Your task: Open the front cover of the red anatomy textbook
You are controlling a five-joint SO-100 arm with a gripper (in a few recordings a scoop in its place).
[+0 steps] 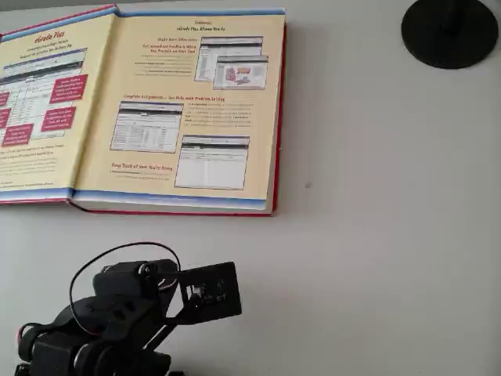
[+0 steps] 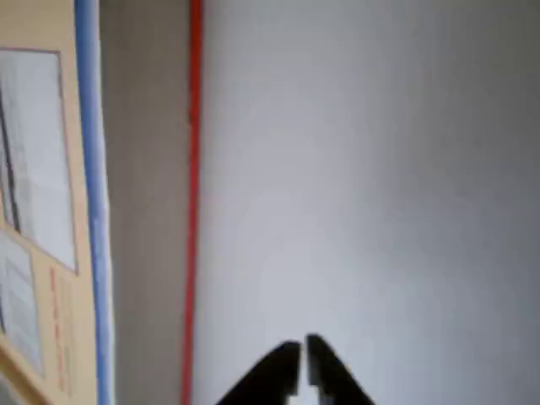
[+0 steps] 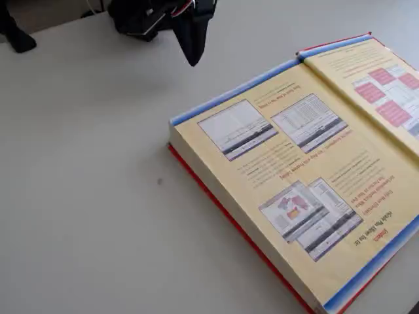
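Pale grey tabletop (image 1: 376, 235) is stretching across every view, plain and matte, with a round black base (image 1: 450, 31) sitting at the far right corner of the overhead view. Lying on it is the red anatomy textbook (image 1: 184, 117), the biggest thing here, already spread open with cream-yellow endpapers facing up, printed with screenshots and edged in blue bands. Its front cover (image 1: 39, 102) is lying flat to the left in the overhead view, showing red boxes on its inside, so I am judging the opening as done. My black arm is sitting folded at the near edge of the table, well apart from the book. My gripper (image 3: 192, 46) is hanging above bare table, touching nothing and holding nothing; in the wrist view its two dark fingertips (image 2: 283, 371) are resting almost together, with only a thin sliver between them. As for risk, I am judging little: the cover looks settled, though a careless sweep of my arm toward the book could nudge it across the smooth table or catch the loose top page.
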